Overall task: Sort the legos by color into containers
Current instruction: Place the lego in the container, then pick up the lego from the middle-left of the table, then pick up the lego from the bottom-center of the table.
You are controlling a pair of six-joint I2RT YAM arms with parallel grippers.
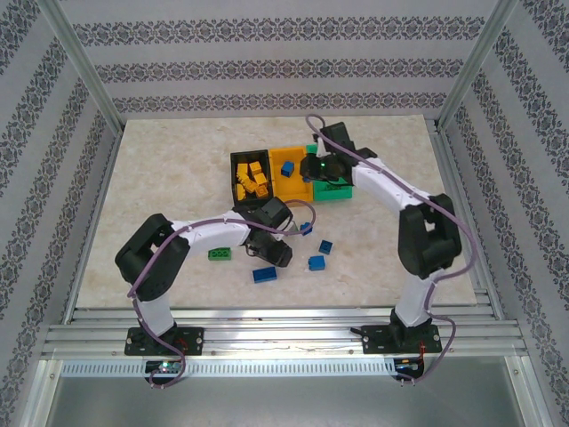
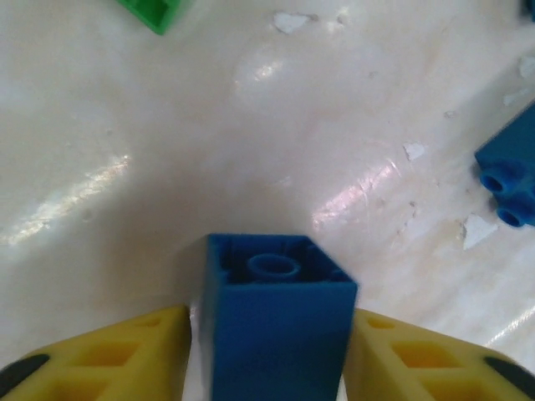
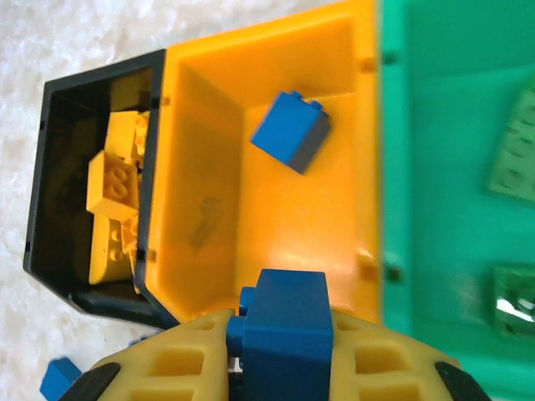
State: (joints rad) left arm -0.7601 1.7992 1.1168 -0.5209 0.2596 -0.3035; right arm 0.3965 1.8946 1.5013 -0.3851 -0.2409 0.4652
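blue studded plastic brick (image 3: 288, 326) sits clenched in my right jaws over the orange plastic bin (image 3: 284, 234) holding another blue brick (image 3: 291, 132), so letting go comes next; my left jaws flank a third blue brick (image 2: 276, 334) on the pale counter (image 2: 251, 125), pinched or not i cannot tell.

The right gripper's (image 3: 280, 372) yellow fingers (image 3: 167, 368) clamp a blue studded plastic brick (image 3: 288, 322) over the near edge of an orange rectangular plastic bin (image 3: 251, 217). In that bin lies a second blue brick (image 3: 291, 129). The black bin (image 3: 71, 142) touching its left side holds yellow-orange bricks (image 3: 113, 184). The green bin (image 3: 435, 167) on its right holds green pieces (image 3: 514, 159).
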